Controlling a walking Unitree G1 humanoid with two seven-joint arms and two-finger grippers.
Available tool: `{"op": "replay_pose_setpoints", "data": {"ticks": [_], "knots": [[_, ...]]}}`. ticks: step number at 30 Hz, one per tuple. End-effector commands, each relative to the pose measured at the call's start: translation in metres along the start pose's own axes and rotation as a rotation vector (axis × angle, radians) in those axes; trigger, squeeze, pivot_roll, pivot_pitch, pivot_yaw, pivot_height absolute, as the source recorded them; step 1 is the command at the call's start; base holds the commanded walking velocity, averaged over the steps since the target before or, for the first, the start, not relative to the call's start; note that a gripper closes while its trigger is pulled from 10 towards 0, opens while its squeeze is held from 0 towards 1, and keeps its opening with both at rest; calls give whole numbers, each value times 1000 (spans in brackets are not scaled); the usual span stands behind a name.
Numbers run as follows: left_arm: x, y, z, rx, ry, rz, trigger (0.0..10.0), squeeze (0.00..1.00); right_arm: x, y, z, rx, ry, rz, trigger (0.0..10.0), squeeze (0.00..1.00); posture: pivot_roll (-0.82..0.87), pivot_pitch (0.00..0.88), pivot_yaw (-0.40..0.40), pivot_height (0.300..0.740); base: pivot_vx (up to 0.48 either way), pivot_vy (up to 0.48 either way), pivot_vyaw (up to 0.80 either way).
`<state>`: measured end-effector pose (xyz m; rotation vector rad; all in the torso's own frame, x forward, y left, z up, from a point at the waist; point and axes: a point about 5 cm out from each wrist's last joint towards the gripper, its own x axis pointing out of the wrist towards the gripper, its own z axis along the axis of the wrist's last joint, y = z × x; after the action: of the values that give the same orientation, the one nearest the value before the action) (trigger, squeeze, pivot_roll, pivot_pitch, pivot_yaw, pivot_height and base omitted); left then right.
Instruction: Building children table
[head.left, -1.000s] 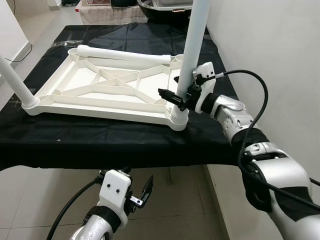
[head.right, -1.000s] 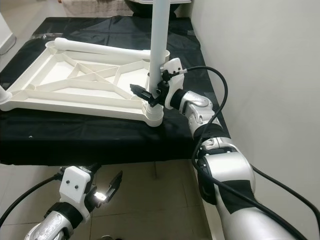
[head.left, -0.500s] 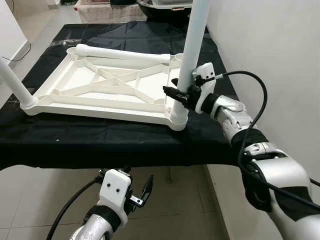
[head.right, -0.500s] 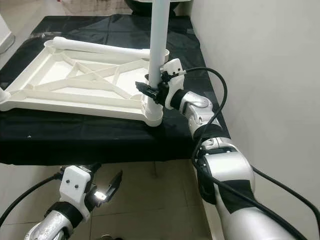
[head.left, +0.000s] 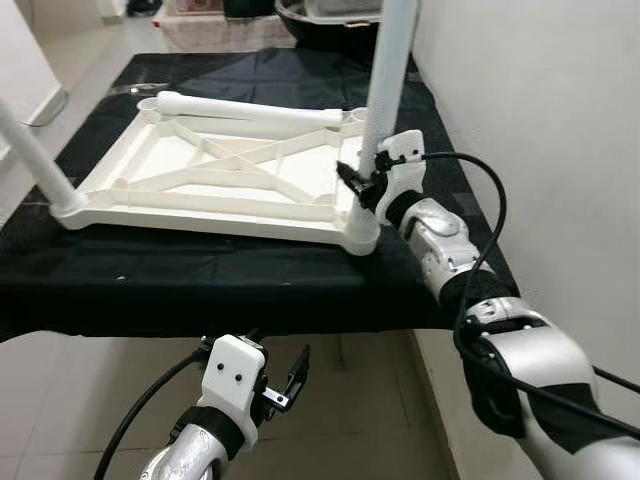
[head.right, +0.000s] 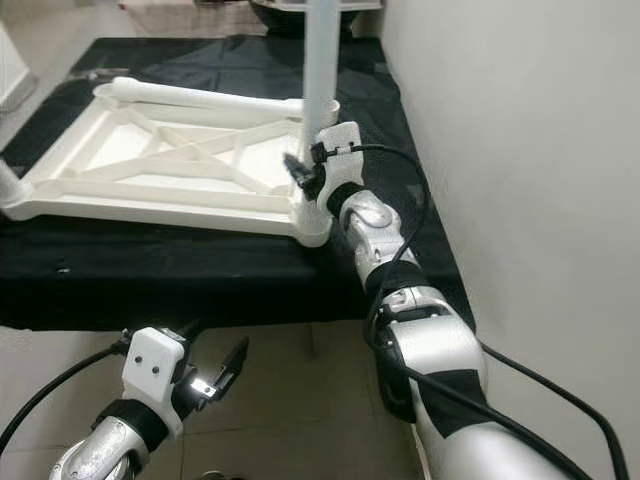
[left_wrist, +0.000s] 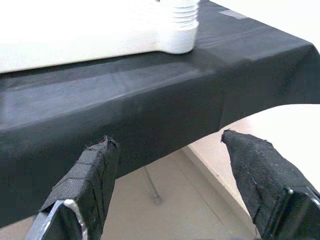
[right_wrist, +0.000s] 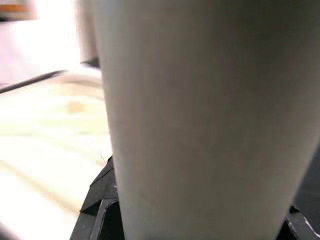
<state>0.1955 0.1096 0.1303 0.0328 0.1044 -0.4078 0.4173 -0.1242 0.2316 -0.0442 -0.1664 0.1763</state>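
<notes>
A white plastic children's table top panel (head.left: 215, 180), ribbed on its underside, lies upside down on a tabletop draped in black cloth (head.left: 250, 270). At its near right corner a white plastic tube leg (head.left: 388, 70) stands upright in a round socket (head.left: 362, 232), its long axis vertical and running up out of view. The right gripper (head.left: 362, 182) is low on this leg just above the socket, reaching in from the robot's right side; in the right wrist view the leg (right_wrist: 200, 120) sits directly against the black fingers (right_wrist: 100, 205) on both sides, so they appear clamped around it. The right arm is clearly the nearer one to this leg. The left gripper (left_wrist: 170, 165) hangs below the tabletop's front edge, well apart from the table parts, with its fingers (left_wrist: 85, 185) spread wide and nothing between them. Counted: three legs in all, being the one held upright, a second upright white leg (head.left: 35, 160) at the near left corner, and a third white tube leg (head.left: 250, 108) lying flat along the far edge of the panel. One far right corner socket (head.left: 357, 118) looks unfilled.
</notes>
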Motion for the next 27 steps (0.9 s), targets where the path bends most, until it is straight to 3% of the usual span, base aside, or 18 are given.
{"op": "replay_pose_setpoints", "data": {"ticks": [1,2,7,9,10,12,17,18,22,25,26,27], "knots": [[-1,0,-7,-2,31,-3,10000,0,-14,-18,-38,-11,170,-173,0,0,169,174,-42,740,0,0,0],[-1,0,-7,-2,31,-3,10000,0,-16,-19,-40,-1,174,-285,0,0,168,172,-42,740,0,0,0],[0,0,-7,-1,31,-3,10000,0,-17,-18,-41,22,168,-351,0,0,168,167,-43,740,0,0,0],[1,1,-8,3,31,-2,10000,0,-20,-2,-41,131,163,-616,0,0,174,152,-46,740,0,0,0],[1,1,-8,3,31,-2,10000,0,-20,-2,-41,131,163,-616,0,0,174,152,-46,740,0,0,0],[3,0,-9,7,31,-5,10000,0,-25,17,-40,227,190,-834,0,0,185,144,-46,740,0,0,0],[3,0,-9,8,31,-6,10000,0,-26,23,-39,251,203,-884,0,0,188,142,-48,740,0,0,0],[3,-1,-9,10,30,-8,10000,0,-27,32,-38,287,214,-912,0,0,194,142,-46,740,0,0,0],[2,-2,-8,15,29,-13,10000,0,-25,47,-35,305,209,-874,0,0,187,145,-49,740,0,0,0],[2,-2,-8,15,29,-14,10000,0,-25,48,-34,299,204,-862,0,0,187,145,-49,740,0,0,0],[2,-2,-8,14,29,-15,10000,0,-24,48,-32,287,194,-839,10000,0,184,148,-46,740,0,0,0],[2,-2,-8,14,29,-15,10000,0,-24,48,-32,287,194,-839,10000,0,184,148,-46,740,0,0,0]]}}
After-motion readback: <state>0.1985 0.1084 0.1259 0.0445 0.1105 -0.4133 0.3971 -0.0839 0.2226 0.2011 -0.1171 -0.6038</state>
